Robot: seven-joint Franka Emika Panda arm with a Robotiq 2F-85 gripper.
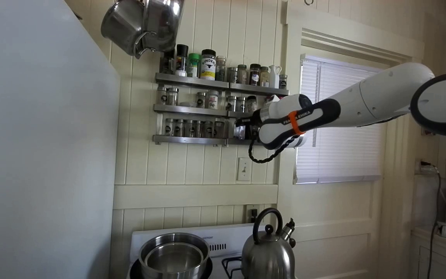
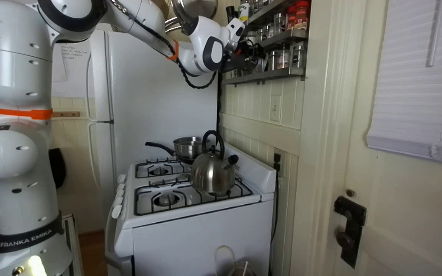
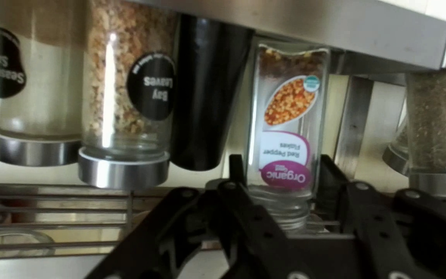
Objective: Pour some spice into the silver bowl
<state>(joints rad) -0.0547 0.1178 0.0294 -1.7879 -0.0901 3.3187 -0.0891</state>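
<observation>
Fingers straddle the upright red-pepper jar on its shelf; whether clenched, I can't tell. Well below, the silver bowl sits near the stovetop desk's back corner by the fridge.

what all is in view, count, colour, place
stove: one, white, against the wall
pan: one, black, on the stove
silver bowl: one, silver, on the pan
kettle: one, silver-black, on the stove
fridge: one, white, beside the stove
shelves: three levels, grey, on the wall
pepper jar: one, clear and red, at the shelves
other jars: over twenty, mixed, on the shelves
jug: one, white, shelves' top level
pots: at least two, grey, high up
switch: one, cream, below the shelves
door: one, cream, right of the stove
blind: one, white, on the door
arm: one, mostly white, toward the shelves
tool: one, black, straddling the pepper jar
</observation>
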